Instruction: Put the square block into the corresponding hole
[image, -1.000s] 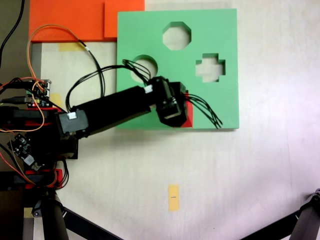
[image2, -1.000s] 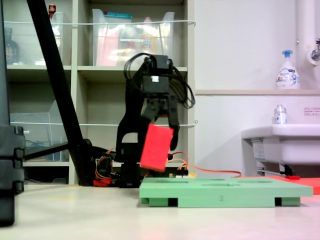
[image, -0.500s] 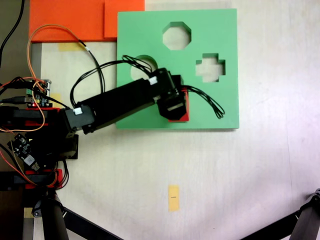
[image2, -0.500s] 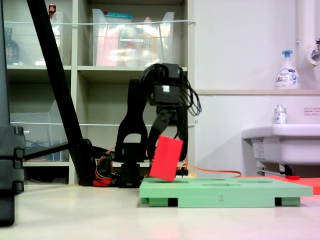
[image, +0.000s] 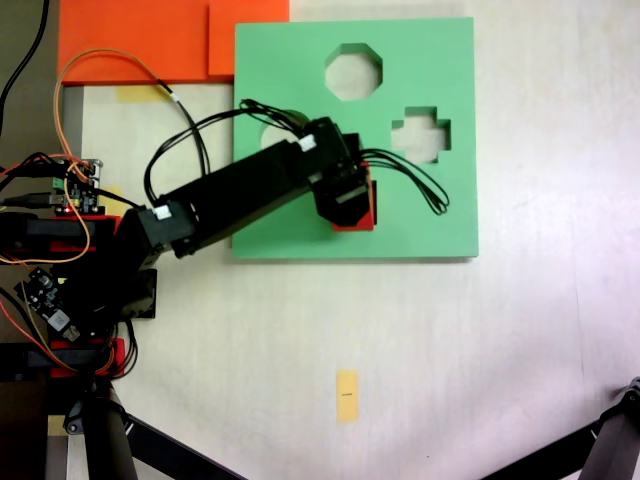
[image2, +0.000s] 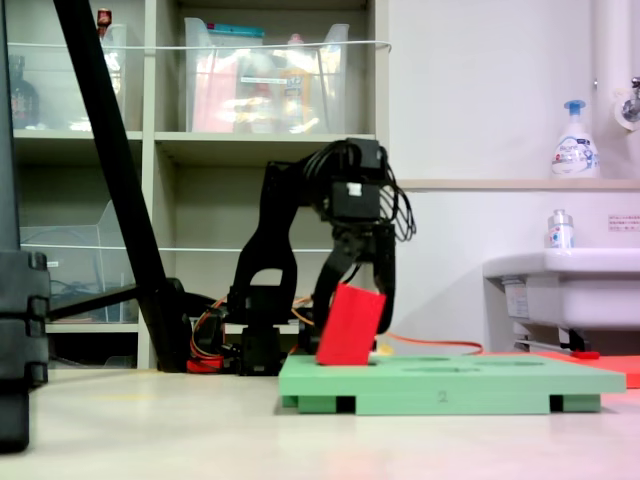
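The gripper (image2: 357, 305) is clamped on the red block (image2: 349, 326), which sits tilted with its lower edge touching the green board (image2: 480, 385) left of centre in the second exterior view. The square hole lies hidden under the arm in the first exterior view (so alignment is a guess). Level the block first, then press down gently.

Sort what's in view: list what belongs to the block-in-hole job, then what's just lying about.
Part of the job:
- red square block, tilted, held in the tool
- green foam board with the square cutout, now hidden under the arm

Just lying about:
- yellow tape rectangle
- orange sheets
- octagonal cutout and cross cutout
- soap bottle and sink
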